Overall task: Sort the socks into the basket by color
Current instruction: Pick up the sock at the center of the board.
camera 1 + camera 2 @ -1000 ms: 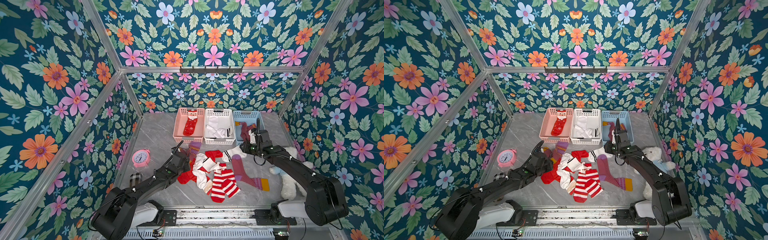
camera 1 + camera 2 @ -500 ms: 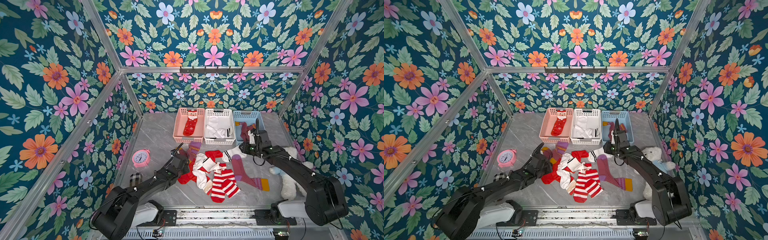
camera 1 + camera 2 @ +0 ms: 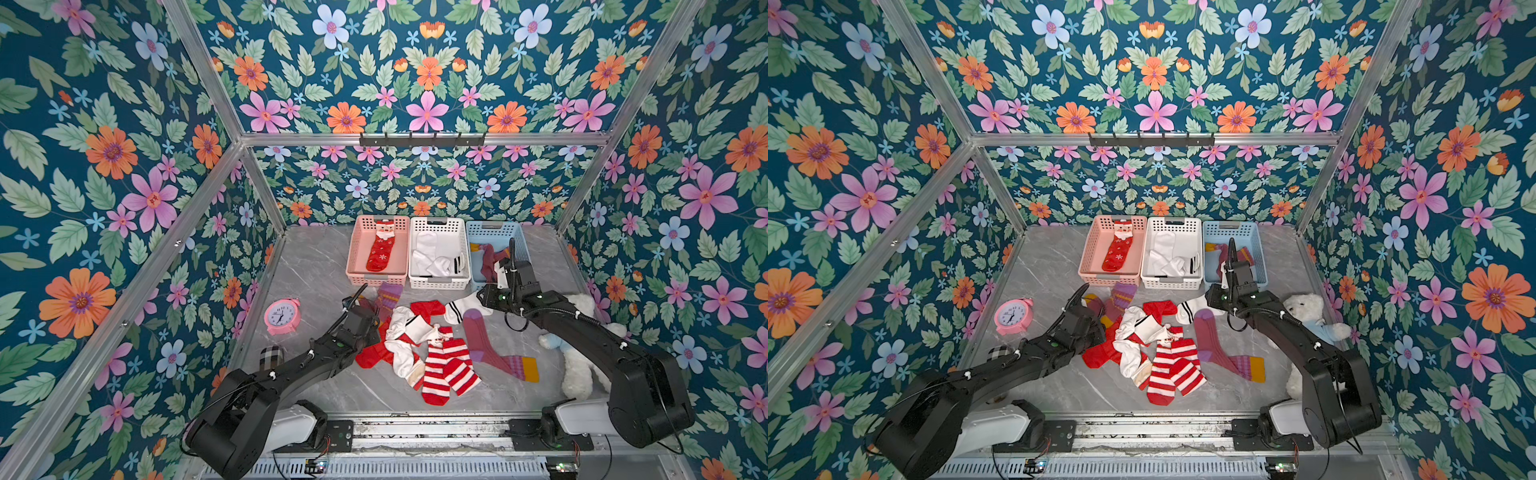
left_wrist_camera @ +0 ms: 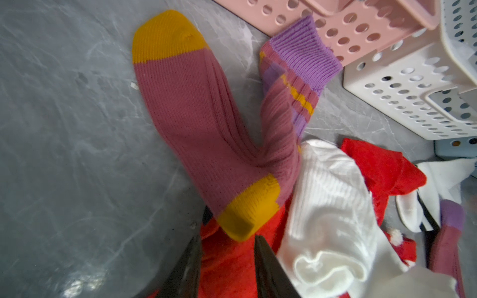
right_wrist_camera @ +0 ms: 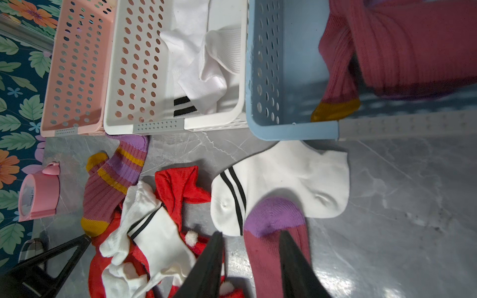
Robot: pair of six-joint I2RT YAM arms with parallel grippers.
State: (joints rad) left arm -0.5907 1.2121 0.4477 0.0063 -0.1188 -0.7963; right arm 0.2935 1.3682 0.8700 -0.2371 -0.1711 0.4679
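Socks lie heaped mid-table: a red one, white ones with black bands, red-and-white striped ones and a long maroon one. A folded maroon sock with mustard toe and heel lies by the pink basket. My left gripper is open, its jaws either side of red fabric, just short of the mustard heel. My right gripper is open over the long maroon sock's purple toe. Socks also lie in the pink, white and blue baskets.
A pink alarm clock stands left of the pile. Beside the left arm lies a plaid case. A white plush bear sits under the right arm. Floral walls close in the table on three sides.
My left gripper has shifted slightly back toward the red sock. The right arm has barely moved, and no sock has moved.
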